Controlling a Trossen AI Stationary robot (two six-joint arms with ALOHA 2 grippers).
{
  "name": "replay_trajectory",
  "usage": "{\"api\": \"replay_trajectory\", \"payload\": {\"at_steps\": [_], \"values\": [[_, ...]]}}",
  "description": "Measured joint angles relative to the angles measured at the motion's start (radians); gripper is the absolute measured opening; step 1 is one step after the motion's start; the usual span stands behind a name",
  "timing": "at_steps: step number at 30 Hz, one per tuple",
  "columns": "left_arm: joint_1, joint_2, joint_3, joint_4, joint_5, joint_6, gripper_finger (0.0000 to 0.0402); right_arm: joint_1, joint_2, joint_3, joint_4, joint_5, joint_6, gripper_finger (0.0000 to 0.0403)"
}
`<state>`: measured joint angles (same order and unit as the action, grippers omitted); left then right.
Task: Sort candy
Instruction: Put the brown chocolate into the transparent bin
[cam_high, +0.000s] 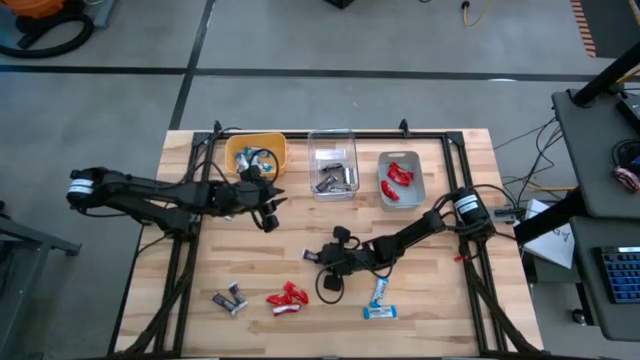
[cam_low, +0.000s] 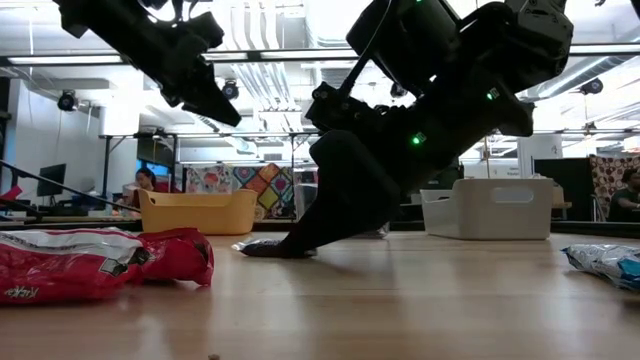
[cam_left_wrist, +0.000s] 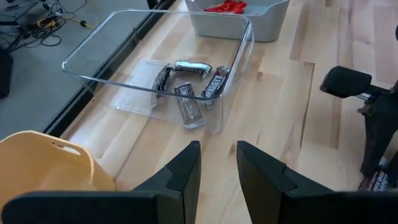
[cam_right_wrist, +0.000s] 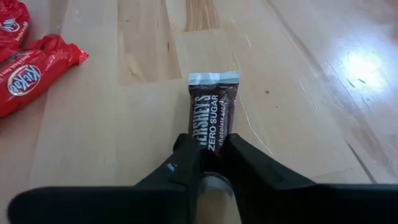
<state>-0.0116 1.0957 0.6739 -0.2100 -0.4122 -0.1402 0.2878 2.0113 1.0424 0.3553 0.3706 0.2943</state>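
Observation:
A dark brown candy with silvery ends lies flat on the wooden table, and my right gripper is closing on it near the table's middle. My left gripper hangs above the table in front of the yellow bin, open by a narrow gap with nothing between its fingers. Two brown candies, red candies and two blue-and-white candies lie near the table's front edge. My right gripper has the brown candy's near end between its two fingers, one on each long side. The fingers slant down from the table's right and lie along the candy. The candy lies flat on the table, its silvery far end pointing away from the fingers.
Three bins stand in a row at the back: the yellow bin with blue candies, a clear bin with brown candies, a grey bin with red ones. A black frame runs along the table's edges.

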Motion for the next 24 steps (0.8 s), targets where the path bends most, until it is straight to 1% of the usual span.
{"api": "replay_trajectory", "payload": {"at_steps": [3,7,10,16,20,24], "values": [[0.000,0.010,-0.001,0.001,0.000,0.000,0.0088,0.000,0.000,0.000,0.002,-0.001,-0.003,0.0050],[0.000,0.017,-0.002,0.006,-0.001,0.000,0.0088,0.000,-0.003,0.000,0.002,-0.009,-0.010,0.0037],[0.000,0.017,-0.002,0.015,-0.030,0.001,0.0088,0.000,-0.015,-0.002,-0.006,-0.015,-0.028,0.0032],[0.000,0.016,-0.002,0.015,-0.043,0.005,0.0088,0.000,-0.087,-0.003,-0.015,-0.020,-0.071,0.0027],[0.000,0.016,-0.002,0.016,-0.043,0.005,0.0088,-0.005,-0.142,-0.002,-0.017,-0.034,-0.072,0.0026],[0.000,0.016,-0.002,0.017,-0.043,0.005,0.0088,-0.019,-0.194,-0.004,-0.029,-0.029,-0.114,0.0026]]}}
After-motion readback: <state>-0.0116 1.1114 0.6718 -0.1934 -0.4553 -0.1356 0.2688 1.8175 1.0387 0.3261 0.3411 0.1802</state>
